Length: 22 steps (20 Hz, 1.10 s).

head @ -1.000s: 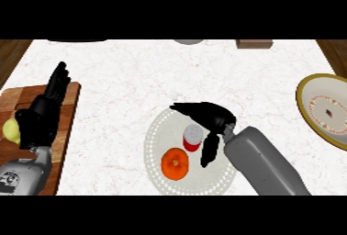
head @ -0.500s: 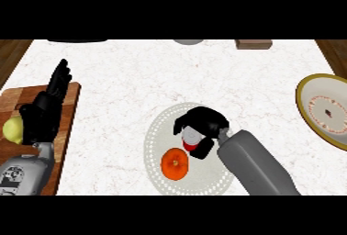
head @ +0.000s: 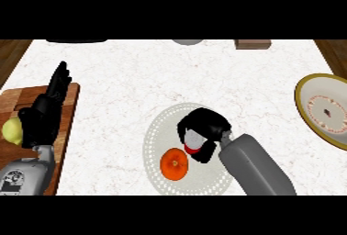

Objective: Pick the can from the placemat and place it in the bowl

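Observation:
A round white placemat [head: 163, 133] lies in the middle of the counter. On it sits a small can [head: 194, 142] with a silver top and red side, mostly hidden by my right hand [head: 206, 126], whose fingers curl round it. An orange [head: 175, 164] lies on the placemat just in front of the can. The bowl [head: 324, 113], yellow-rimmed with a pale inside, stands at the right edge, partly cut off. My left hand [head: 45, 112] rests open, fingers up, over the wooden board at the left.
A wooden cutting board [head: 20, 101] lies at the left with a yellow lemon [head: 12, 130] on it. Along the far edge are a dark object [head: 76, 41], a grey round object [head: 187, 41] and a brown block [head: 252, 44].
My right hand has come down over the can and its fingers have curled round it. The forearm has shifted slightly. The left hand has not moved.

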Available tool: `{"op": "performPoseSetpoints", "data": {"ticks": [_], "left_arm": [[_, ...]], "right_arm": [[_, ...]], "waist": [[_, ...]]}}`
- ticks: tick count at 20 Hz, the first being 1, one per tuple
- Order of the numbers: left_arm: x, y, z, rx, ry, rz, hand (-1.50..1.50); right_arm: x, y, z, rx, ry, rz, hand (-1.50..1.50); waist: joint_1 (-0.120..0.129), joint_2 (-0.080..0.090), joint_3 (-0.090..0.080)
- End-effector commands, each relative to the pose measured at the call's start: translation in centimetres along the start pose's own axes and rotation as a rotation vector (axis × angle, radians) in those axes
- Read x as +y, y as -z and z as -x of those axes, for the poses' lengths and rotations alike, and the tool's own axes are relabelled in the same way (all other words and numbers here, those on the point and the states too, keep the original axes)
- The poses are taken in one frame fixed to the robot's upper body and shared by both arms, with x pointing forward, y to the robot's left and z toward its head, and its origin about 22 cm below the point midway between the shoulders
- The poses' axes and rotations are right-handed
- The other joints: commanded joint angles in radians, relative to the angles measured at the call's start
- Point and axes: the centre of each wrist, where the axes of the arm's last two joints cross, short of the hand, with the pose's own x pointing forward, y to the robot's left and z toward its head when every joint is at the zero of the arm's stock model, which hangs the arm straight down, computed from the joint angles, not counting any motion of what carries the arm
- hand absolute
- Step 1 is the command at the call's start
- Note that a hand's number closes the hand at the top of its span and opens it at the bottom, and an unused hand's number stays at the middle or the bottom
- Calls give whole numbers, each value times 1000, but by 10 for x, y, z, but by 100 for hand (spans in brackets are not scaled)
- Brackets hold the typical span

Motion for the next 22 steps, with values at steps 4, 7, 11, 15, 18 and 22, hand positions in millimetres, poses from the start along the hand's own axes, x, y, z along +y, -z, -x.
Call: {"op": "performPoseSetpoints", "data": {"ticks": [4, 7, 11, 15, 18, 22], "left_arm": [[18, -2, 5, 45, -5, -63, 0], [19, -17, 19, 59, 6, -53, 0], [28, -3, 8, 47, 25, -68, 0], [17, -11, 0, 43, 18, -59, 0], [16, -9, 5, 37, 11, -59, 0], [28, -8, 11, 24, 9, -54, 0]], "right_arm": [[110, -76, -14, -2, -20, -92, 150], [131, -120, -23, -19, -52, -56, 150], [136, -184, -45, -46, -12, 61, 150], [101, -223, -74, -95, 149, 334, 150], [91, -257, -78, -83, 182, 447, 150], [76, -293, -82, 17, 198, 587, 150]], "waist": [[-74, -19, 0], [-71, -21, -1], [-81, -12, 0], [-67, -10, 0], [-62, -5, 1], [-48, -2, 1]]}}
